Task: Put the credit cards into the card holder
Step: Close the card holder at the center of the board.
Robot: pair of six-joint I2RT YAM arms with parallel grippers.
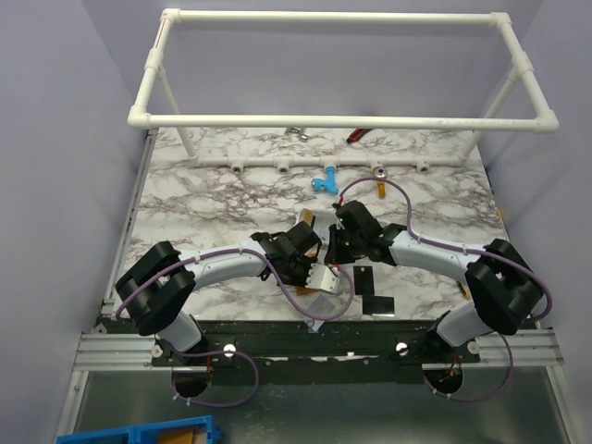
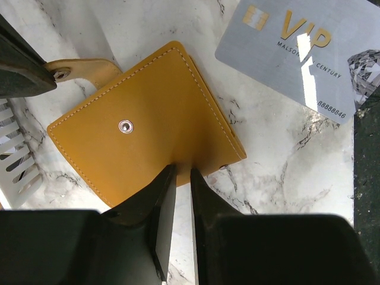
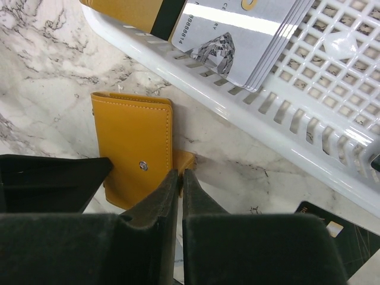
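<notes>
Marble tabletop (image 1: 203,176): L jaws pinch card holder (image 2: 142,136) edge, R jaws near-shut, seemingly nipping it too

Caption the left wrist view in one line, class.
Left claw pinches the orange card holder by its edge; a silver VIP card lies beside it.

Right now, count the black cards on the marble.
2: one black card right of the white basket, the other just nearer the bases. More may hide under the arms.
</notes>
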